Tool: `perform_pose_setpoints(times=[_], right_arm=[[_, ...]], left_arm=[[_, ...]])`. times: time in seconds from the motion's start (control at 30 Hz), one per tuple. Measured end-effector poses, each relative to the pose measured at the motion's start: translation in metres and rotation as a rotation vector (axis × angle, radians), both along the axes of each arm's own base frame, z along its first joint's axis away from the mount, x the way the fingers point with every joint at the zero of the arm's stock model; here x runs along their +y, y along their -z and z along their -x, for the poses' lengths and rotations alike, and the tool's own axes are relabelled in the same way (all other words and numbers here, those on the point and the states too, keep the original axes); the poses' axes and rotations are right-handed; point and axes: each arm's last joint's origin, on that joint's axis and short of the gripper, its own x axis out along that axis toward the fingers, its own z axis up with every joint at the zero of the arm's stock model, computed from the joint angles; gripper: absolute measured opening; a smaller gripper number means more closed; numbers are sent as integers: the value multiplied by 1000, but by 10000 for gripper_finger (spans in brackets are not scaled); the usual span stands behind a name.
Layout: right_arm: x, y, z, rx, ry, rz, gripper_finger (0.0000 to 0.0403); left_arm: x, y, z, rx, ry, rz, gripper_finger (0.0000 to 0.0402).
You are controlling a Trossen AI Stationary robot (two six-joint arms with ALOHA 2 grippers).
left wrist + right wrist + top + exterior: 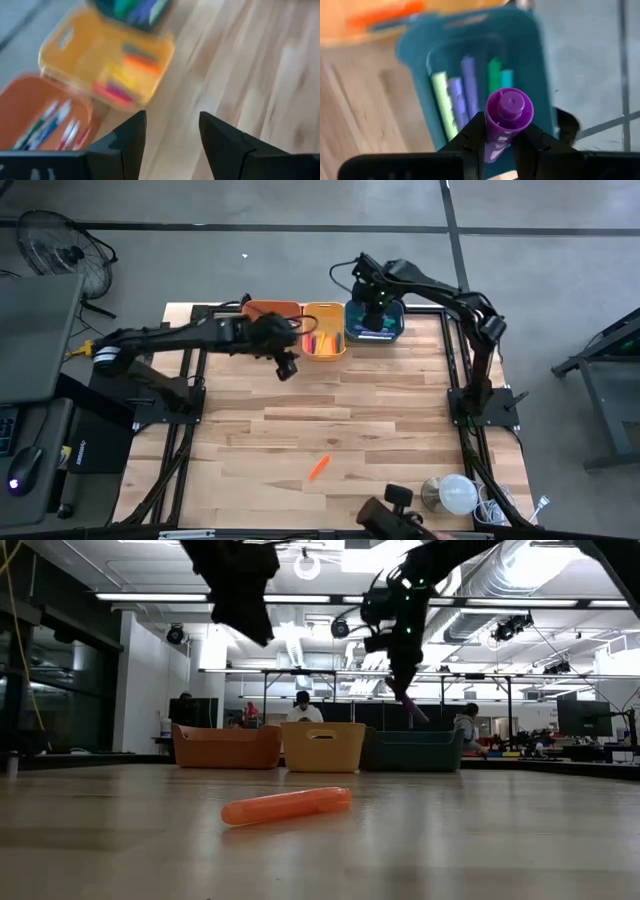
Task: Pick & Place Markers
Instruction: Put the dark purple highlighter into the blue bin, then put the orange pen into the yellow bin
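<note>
While the right gripper [496,137] pinches a purple marker [506,117] above the teal bin [415,45], an off-centre release could bounce it out. Left gripper [172,135] hangs spread, holding nothing.

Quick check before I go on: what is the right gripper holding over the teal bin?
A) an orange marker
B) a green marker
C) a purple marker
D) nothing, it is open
C: the right gripper is shut on a purple marker, held above the teal bin.

A big open lab or workshop: bare ceiling pipes [530,580], strip lights, long benches with monitors [580,718] (people sit there), concrete floor [300,205].
</note>
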Motion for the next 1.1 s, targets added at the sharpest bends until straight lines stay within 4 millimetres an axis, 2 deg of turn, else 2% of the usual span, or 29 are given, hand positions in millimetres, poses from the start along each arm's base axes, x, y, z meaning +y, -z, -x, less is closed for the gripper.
perform_pose_setpoints(times=[0.17,0.23,0.3,0.37,0.47,0.6,0.77,0.87,1.1], right_arm=[[-4,29,-4,132,-46,-46,57],[-6,39,-7,171,-48,-55,57],[-7,49,-9,195,-54,-78,57],[-10,58,-11,233,-61,-76,57],[-11,69,-13,284,-67,-70,57],[-9,72,-16,297,-66,-60,63],[-7,72,-20,279,-31,-43,130],[-4,72,-22,269,0,-41,155],[1,69,-18,251,221,-76,171]], left_arm=[[-8,8,30,-208,-4,57,177],[-11,14,40,-229,5,75,177],[-13,11,43,-314,23,76,177],[-15,14,52,-308,33,91,177],[-16,9,53,-344,46,88,177],[-17,10,53,-344,89,109,177],[-18,11,54,-328,130,120,177],[-19,11,54,-318,147,118,177],[-21,13,55,-305,199,168,177]])
